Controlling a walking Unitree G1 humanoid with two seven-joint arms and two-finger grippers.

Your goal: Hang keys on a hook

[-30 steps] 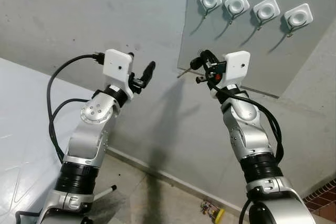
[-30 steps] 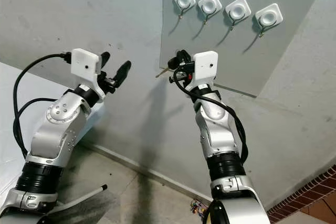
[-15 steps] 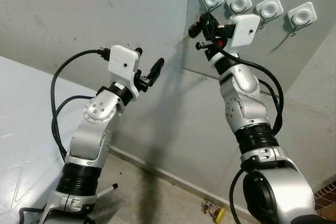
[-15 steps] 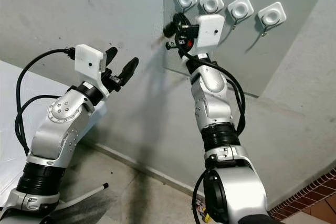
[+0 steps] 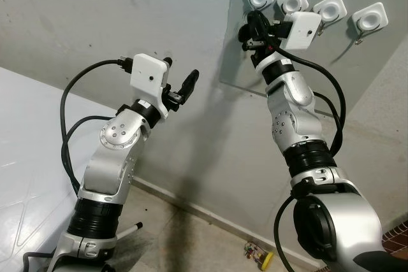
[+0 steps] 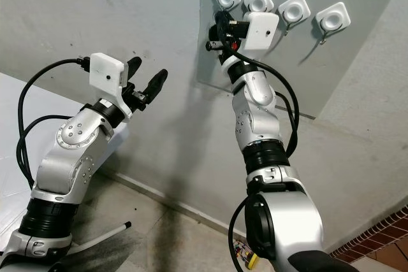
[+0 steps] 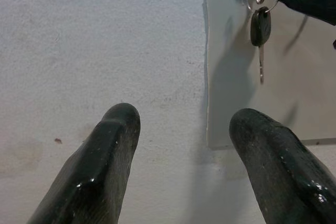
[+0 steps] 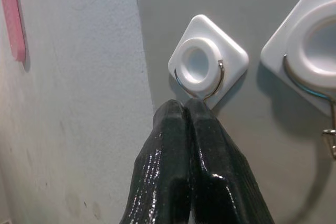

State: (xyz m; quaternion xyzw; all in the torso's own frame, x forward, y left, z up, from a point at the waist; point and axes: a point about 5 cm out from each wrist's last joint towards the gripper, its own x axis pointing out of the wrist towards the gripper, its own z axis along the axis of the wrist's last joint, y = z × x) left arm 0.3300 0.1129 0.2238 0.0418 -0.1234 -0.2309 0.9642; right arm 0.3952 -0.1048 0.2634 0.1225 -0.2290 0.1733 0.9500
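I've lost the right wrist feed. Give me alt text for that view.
The right end effector, black fingers pressed shut, points at the wire hook under the white square mount on a grey board. A second mount sits beside it.

- The keys (image 7: pixel 260 30), a black-headed key on a silver ring, hung straight down against the grey panel, with the ring pinched at the tip of the right gripper (image 8: pixel 188 109).
- The hook (image 8: pixel 208 65), a white square pad with a round centre and a thin wire loop below, sat leftmost of four in a row, just above the pressed-together fingertips.
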